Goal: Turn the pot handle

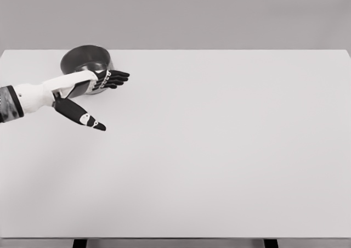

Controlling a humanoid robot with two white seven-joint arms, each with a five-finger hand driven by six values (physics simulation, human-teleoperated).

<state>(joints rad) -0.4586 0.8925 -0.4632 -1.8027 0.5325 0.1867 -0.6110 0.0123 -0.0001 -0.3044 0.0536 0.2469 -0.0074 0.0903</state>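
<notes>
Beside pot [82, 57], left hand [90, 94] outstretched

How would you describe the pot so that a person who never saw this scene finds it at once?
Look at the large white table, then at its far left corner. There stands a round, dark metal pot, just behind the left hand, whose fingers stretch in front of it. It is the only vessel on the table.
</notes>
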